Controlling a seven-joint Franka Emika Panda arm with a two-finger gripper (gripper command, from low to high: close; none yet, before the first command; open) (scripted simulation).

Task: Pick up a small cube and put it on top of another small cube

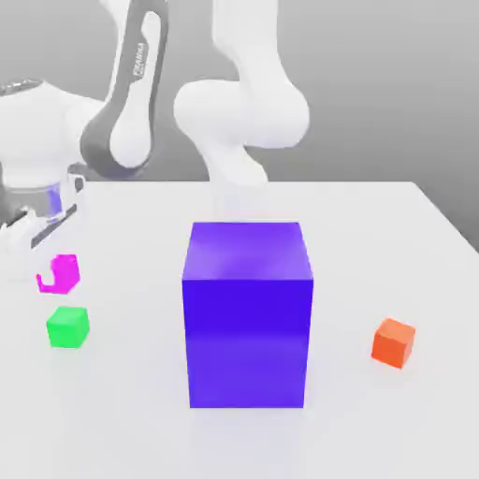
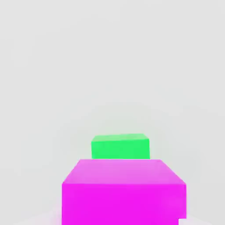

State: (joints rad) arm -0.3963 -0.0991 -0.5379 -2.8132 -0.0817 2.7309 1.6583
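Tool (image 1: 47,251), left edge of the exterior frame: clenched on the pink cube (image 1: 60,273), which hangs clear of the white surface (image 1: 131,412). Pickup judged done.

Pink cube: raised, just above and slightly behind the green cube (image 1: 68,326), not touching it. The hand view puts the pink cube (image 2: 124,191) close up, the green cube (image 2: 120,146) past its far edge.

Green cube: lower left, resting on the surface, top bare. Left to do: centre over it, lower, release.

Big purple-blue block (image 1: 247,314): centre, untouched.

Orange cube (image 1: 393,342): right, untouched.
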